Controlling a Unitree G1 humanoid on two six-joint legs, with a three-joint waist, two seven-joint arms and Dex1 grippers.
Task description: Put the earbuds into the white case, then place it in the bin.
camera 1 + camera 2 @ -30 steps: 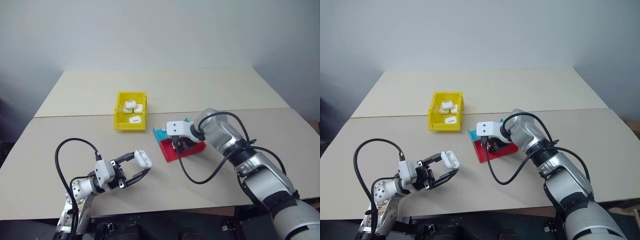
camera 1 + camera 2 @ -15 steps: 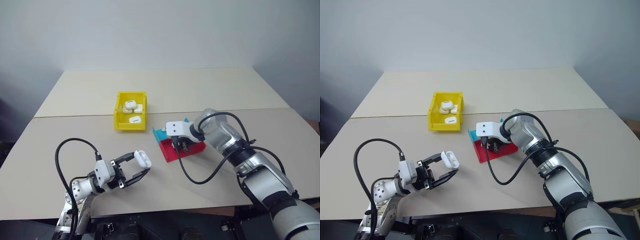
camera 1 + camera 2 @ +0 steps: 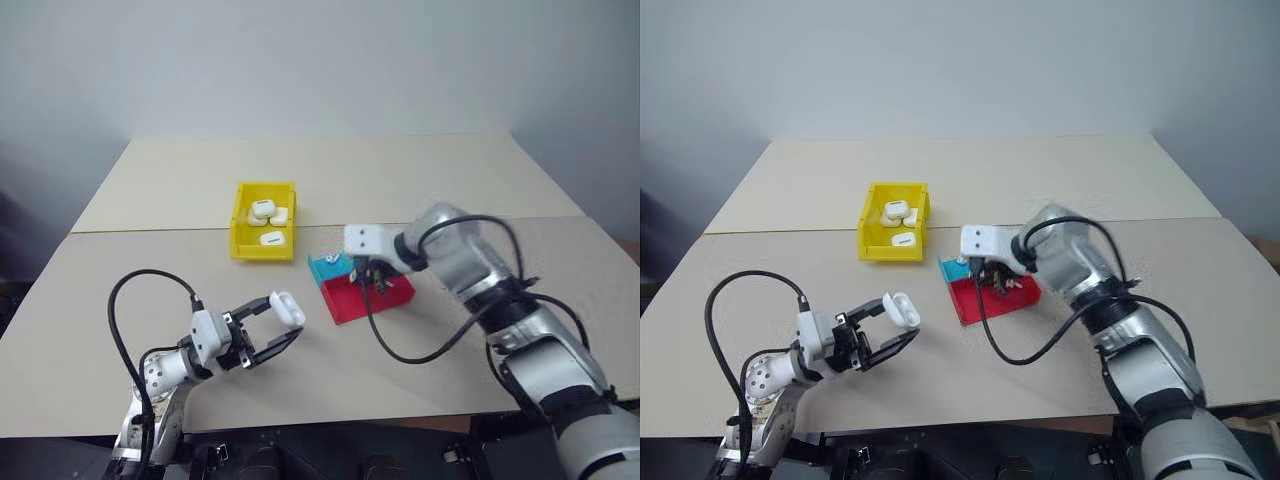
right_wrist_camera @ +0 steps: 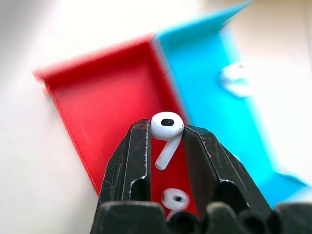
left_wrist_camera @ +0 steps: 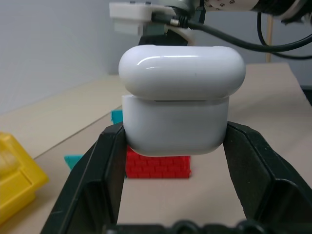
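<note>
- Right wrist view: the right gripper [image 4: 166, 134] pinches one of the earbuds [image 4: 165, 131] between its two black fingertips, the rounded head up at the tips and the short stem hanging down between the fingers.
- A second small white earbud-like piece [image 4: 175, 200] sits lower down between the same fingers; whether it is held or lies on the tray below, I cannot tell.
- Beneath the gripper is the red half of a shallow tray [image 4: 105, 122]; its teal half [image 4: 214, 92] holds another small white piece [image 4: 234, 78].
- In the head views the right gripper [image 3: 372, 278] hangs just above the red and teal tray [image 3: 345, 305], clear of it.
- The left gripper [image 3: 272, 325] is pressed onto the white case [image 3: 287, 308], one finger on each side of its lower body, held above the table [image 3: 450, 190] near the front edge.
- In the left wrist view the white case [image 5: 178, 97] stands upright, a thin gap showing between lid and body.
- The yellow bin [image 3: 262, 220] stands farther back on the table, well apart from both grippers, with four white cases [image 3: 268, 222] inside.
</note>
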